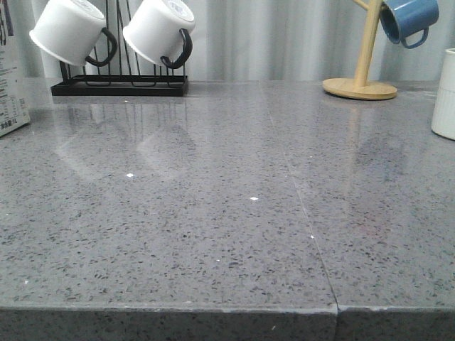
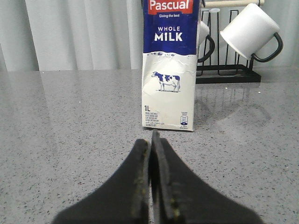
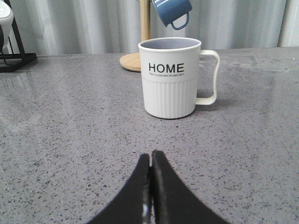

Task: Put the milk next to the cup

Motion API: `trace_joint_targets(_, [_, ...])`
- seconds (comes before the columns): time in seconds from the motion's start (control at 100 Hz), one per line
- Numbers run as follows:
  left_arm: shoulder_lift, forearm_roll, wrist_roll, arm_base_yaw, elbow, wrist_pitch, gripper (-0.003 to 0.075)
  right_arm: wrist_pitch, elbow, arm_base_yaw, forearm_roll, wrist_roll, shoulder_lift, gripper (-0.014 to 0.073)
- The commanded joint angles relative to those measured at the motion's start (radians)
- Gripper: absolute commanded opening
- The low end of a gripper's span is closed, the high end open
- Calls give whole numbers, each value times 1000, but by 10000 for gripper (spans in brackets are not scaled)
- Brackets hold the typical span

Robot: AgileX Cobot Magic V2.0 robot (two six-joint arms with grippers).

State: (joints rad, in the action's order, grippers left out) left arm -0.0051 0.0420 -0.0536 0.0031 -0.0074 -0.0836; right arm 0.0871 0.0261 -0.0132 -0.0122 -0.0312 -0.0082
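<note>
1. Table (image 1: 213, 213): grey speckled stone top with a seam running from front to back, right of centre.
2. Milk (image 2: 170, 65): tall white carton, dark blue band reading "WHOLE MILK", cow picture, red "Pascual" label. Stands upright at the far left edge of the front view (image 1: 11, 78), only partly in frame.
3. Cup (image 3: 174, 77): white mug, black "HOME" lettering, ribbed lower half, loop handle. Stands upright at the far right edge of the front view (image 1: 445, 92), well apart from the milk, across the width of the table.
4. Left tool (image 2: 150, 140): black fingers pressed together, holding nothing, low over the table, pointing at the milk and short of it.
5. Right tool (image 3: 150, 156): black fingers pressed together, holding nothing, pointing at the cup and short of it.
6. Black wire rack (image 1: 117, 82): back left of the table, carrying two plain white mugs (image 1: 156, 28) with black handles, hung tilted.
7. Wooden mug tree (image 1: 362, 71): back right, round base, one blue mug (image 1: 409, 18) hanging from it.
8. Pale curtain (image 1: 270, 35): behind the table.
</note>
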Motion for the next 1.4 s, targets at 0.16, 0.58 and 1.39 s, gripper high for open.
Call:
trace_joint_targets(0.16, [-28,2,3,1,60,84,-20,-70,-18,5,0,6,-24,-66])
trace_joint_targets(0.58, [-28,2,3,1,60,84,-20,-72,-18,5,0,6,-24,-66])
trace_joint_targets(1.39, [-28,2,3,1,60,84,-20,309,-408,6,-14,-20,246,-62])
